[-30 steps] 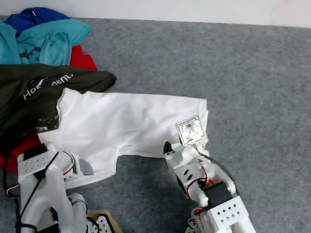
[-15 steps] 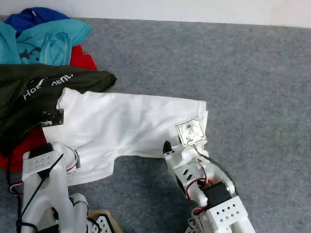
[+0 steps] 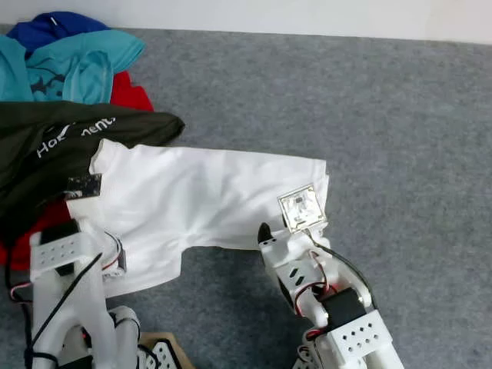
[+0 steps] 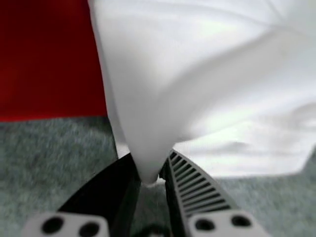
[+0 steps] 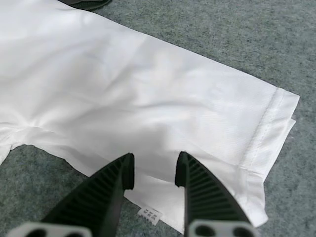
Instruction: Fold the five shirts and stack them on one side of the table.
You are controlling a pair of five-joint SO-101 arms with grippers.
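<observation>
A white shirt (image 3: 207, 196) lies spread flat across the middle of the grey table (image 3: 400, 123). At its near left corner, my left gripper (image 4: 148, 180) is shut on a pinched fold of the white shirt (image 4: 197, 74), which rises into a peak from the jaws. In the high view the left arm (image 3: 65, 261) covers that spot. My right gripper (image 5: 154, 165) stands open just above the white shirt (image 5: 123, 89), at the near edge close to the hem corner. In the high view the right gripper (image 3: 267, 234) sits at the shirt's near right edge.
A black shirt (image 3: 61, 138) lies under the white one's far left corner. Teal (image 3: 77, 65), blue (image 3: 54, 27) and red (image 3: 127, 92) shirts are heaped at the back left. Red cloth (image 4: 49, 59) lies beside the pinched fold. The right half of the table is bare grey.
The left arm has shifted a little to the left and turned, and its grey finger, which showed beside the shirt flap one second ago, is now hidden. The right arm has kept still.
</observation>
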